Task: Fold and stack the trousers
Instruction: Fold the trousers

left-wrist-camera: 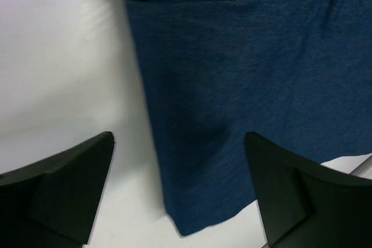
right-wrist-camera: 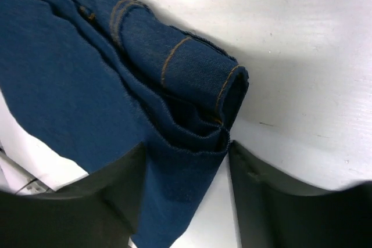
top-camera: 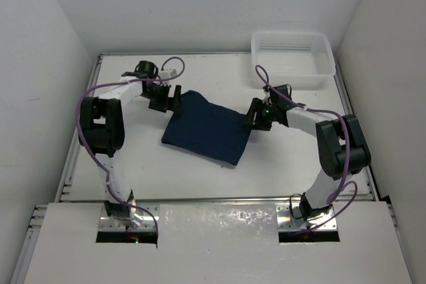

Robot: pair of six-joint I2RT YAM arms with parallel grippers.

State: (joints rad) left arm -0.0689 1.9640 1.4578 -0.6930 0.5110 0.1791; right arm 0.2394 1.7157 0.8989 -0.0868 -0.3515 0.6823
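Note:
The dark navy trousers point(top-camera: 208, 128) lie folded into a slanted rectangle in the middle of the white table. My left gripper point(top-camera: 166, 101) hovers at their far left corner. In the left wrist view its fingers are wide apart point(left-wrist-camera: 179, 140), with a corner of the trousers point(left-wrist-camera: 244, 85) below and between them, not gripped. My right gripper point(top-camera: 255, 116) is at the trousers' right edge. In the right wrist view it is open point(right-wrist-camera: 186, 146) and straddles a folded edge of the trousers point(right-wrist-camera: 87, 85) with orange stitching. The cloth touches the left finger, and white table shows beside the right one.
A white mesh basket point(top-camera: 293, 51) stands at the far right corner of the table. White walls enclose the table on three sides. Purple cables loop over both arms.

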